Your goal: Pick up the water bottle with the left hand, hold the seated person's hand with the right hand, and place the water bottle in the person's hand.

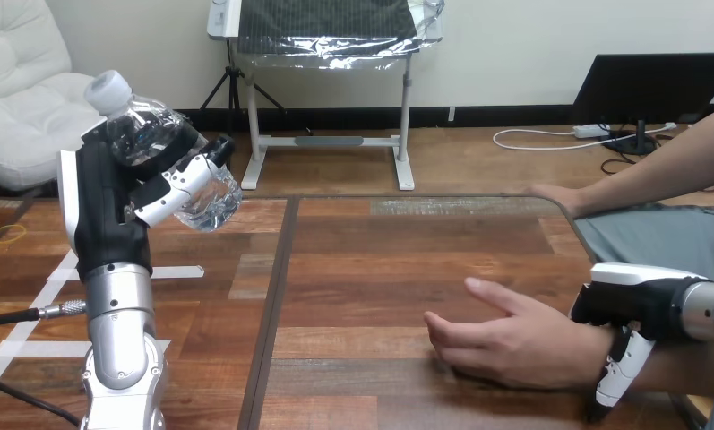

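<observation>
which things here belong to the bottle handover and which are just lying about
Job: water bottle, left hand curled round it, person's near hand, right hand curled round its wrist.
Lying about: white tape strips on the table, person's far hand at its edge.

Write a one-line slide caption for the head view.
Left hand holds the tilted water bottle aloft; right hand clasps the person's wrist.

Test lab — wooden table (407, 269) with white tape marks (181, 271).
</observation>
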Robot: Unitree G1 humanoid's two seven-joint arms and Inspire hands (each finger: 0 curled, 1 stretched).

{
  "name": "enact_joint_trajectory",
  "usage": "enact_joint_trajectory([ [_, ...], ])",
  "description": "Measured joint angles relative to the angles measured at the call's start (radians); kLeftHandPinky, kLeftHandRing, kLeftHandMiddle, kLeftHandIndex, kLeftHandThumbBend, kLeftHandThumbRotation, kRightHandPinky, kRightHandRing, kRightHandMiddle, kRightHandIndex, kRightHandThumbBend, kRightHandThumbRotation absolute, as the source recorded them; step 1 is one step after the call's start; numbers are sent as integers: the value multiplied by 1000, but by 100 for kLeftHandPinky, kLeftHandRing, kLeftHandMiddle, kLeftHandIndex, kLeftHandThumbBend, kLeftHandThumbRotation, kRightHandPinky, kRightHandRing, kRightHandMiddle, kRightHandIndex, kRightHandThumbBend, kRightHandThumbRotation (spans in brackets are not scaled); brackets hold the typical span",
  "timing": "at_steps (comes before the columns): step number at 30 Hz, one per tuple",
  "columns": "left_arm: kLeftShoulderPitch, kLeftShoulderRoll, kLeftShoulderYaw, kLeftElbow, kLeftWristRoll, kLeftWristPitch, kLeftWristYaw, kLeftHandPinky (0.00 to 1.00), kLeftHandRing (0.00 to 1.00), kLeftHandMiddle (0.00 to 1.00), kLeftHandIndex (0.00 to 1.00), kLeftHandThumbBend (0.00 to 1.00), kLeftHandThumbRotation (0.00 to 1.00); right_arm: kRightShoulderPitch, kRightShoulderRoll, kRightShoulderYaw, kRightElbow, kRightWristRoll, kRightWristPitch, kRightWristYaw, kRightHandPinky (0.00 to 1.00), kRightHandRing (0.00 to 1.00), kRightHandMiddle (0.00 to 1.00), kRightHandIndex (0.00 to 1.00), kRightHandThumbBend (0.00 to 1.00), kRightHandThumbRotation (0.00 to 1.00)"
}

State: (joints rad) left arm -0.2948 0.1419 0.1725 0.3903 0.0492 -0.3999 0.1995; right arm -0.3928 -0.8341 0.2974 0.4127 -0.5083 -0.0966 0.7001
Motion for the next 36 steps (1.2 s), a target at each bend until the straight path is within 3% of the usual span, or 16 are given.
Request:
enact_joint_trajectory([
  [36,0,0,0,0,-4,-1,-3,26,31,36,41,59,0,-15,-1,-37,0,36,-33,4,23,31,39,33,87,0],
])
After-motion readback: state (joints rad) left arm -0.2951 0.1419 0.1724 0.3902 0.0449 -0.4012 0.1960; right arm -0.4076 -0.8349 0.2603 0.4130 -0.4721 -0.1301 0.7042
